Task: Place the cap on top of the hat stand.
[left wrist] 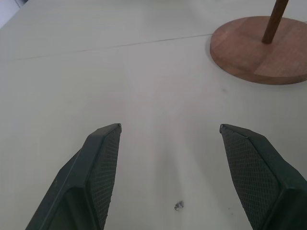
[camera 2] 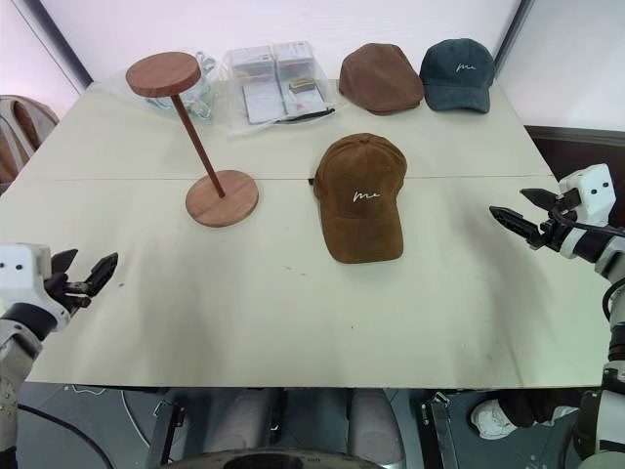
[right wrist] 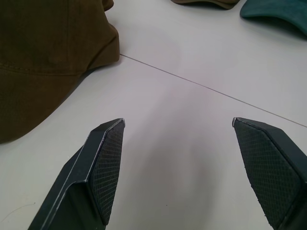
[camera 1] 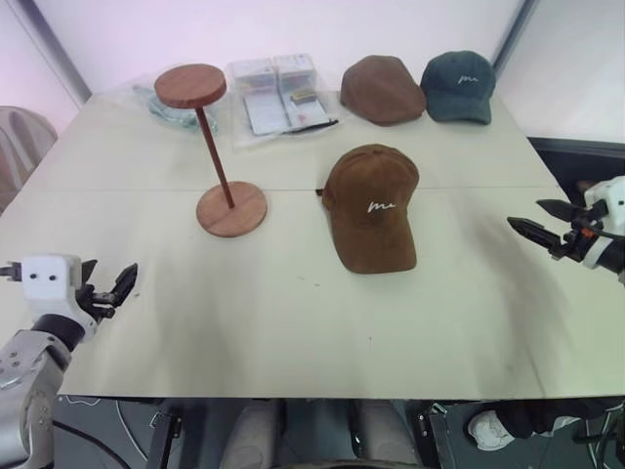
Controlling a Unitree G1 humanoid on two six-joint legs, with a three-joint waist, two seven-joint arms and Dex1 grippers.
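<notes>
The brown cap [camera 1: 371, 207] with white script lies flat in the middle of the table, brim toward me. The wooden hat stand [camera 1: 207, 147] stands upright to its left, its top disc [camera 1: 190, 85] bare. My right gripper [camera 1: 535, 221] hovers open at the table's right edge, pointing left toward the cap [right wrist: 43, 52], well apart from it. Over the near left corner, my left gripper [camera 1: 107, 280] is open and empty, with the stand's base [left wrist: 264, 52] ahead of it.
A plain brown cap [camera 1: 381, 89] and a dark green cap [camera 1: 459, 86] lie at the back right. Clear plastic packets with cards [camera 1: 278, 96] lie at the back centre. A chair back [camera 1: 20, 147] stands off the table's left side.
</notes>
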